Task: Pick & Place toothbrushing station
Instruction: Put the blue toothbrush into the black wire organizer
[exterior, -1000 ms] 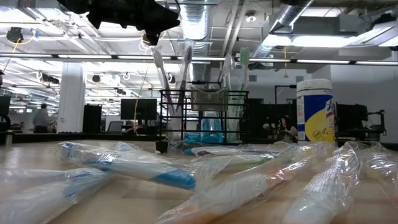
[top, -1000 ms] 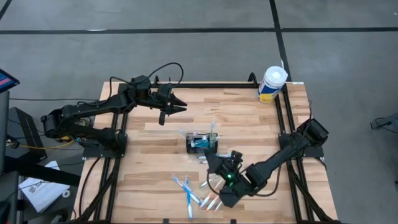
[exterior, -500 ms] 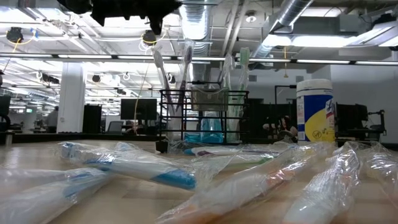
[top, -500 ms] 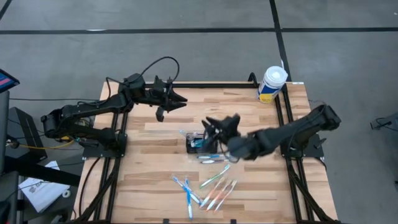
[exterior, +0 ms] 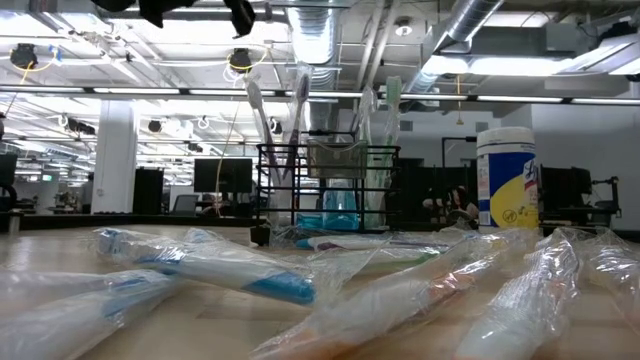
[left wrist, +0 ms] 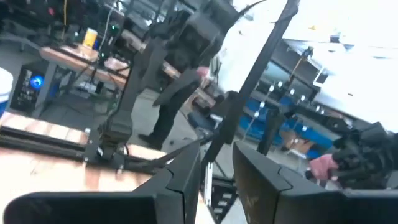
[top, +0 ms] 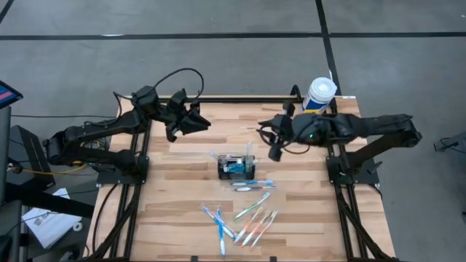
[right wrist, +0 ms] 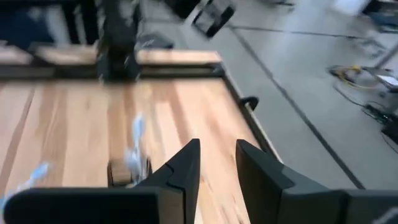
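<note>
High view: toothbrushing station (top: 237,167), a black wire-mesh caddy, is standing upright mid-table with brushes sticking up out of it; wrapped toothbrushes (top: 240,222) are lying loose on the wooden table (top: 182,182) nearer the front edge, two just beside the caddy. Left gripper (top: 196,120) is hovering over the far-left part of the table, well apart from the caddy; right gripper (top: 273,142) is hovering near the white tub (top: 319,97), off to the caddy's far-right side. Each gripper's own wrist view is showing its fingers (left wrist: 186,180) (right wrist: 183,171) standing a narrow gap apart with nothing between them.

Risks, as judged: a descending gripper is likely catching the upright brush handles and tipping the light caddy; slippery wrappers are likely sliding out of a pinch.

Low view is showing how tall the brushes are standing above the mesh rim, which the overhead picture is flattening; the overhead picture alone is showing both arms' positions
</note>
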Controlling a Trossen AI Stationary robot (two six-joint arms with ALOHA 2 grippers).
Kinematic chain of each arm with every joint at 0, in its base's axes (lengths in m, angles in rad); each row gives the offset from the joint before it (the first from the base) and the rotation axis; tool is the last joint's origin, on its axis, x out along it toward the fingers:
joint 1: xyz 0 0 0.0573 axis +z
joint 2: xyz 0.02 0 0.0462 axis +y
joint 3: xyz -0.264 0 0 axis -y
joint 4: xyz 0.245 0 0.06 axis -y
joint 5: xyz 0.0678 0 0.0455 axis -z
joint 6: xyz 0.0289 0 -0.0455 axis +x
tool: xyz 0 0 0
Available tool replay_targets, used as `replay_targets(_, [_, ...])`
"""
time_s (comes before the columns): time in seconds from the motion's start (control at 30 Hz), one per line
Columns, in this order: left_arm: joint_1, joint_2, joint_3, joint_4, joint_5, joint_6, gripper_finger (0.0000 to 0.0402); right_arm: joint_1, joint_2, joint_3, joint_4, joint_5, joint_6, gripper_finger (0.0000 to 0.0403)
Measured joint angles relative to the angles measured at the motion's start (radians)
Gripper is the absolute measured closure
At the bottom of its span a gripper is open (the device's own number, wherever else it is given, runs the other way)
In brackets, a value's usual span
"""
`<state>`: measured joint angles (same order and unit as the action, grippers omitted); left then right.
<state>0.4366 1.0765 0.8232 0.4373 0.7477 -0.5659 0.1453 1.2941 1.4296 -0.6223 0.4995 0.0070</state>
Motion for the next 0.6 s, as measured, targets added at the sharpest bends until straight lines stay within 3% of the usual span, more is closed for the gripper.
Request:
replay_targets(0.17, [-0.099,0.009,0.002,-0.056,-0.067,-0.007,0.0312,-0.039,-0.027,0.0,-0.096,-0.109,-0.113,0.031])
replay_targets(0.37, [-0.302,0.04,0.0,-0.389,-0.289,0.113,0.0312,-0.043,-0.073,0.0,-0.181,-0.117,-0.141,0.031])
replay_targets(0.5, [-0.386,0.043,0.005,-0.398,-0.414,0.144,0.0312,-0.025,-0.109,0.0,-0.197,-0.113,-0.149,0.031])
replay_targets(0.6, [-0.412,0.043,0.015,-0.399,-0.442,0.114,0.0312,-0.022,-0.135,0.0,-0.197,-0.113,-0.149,0.031])
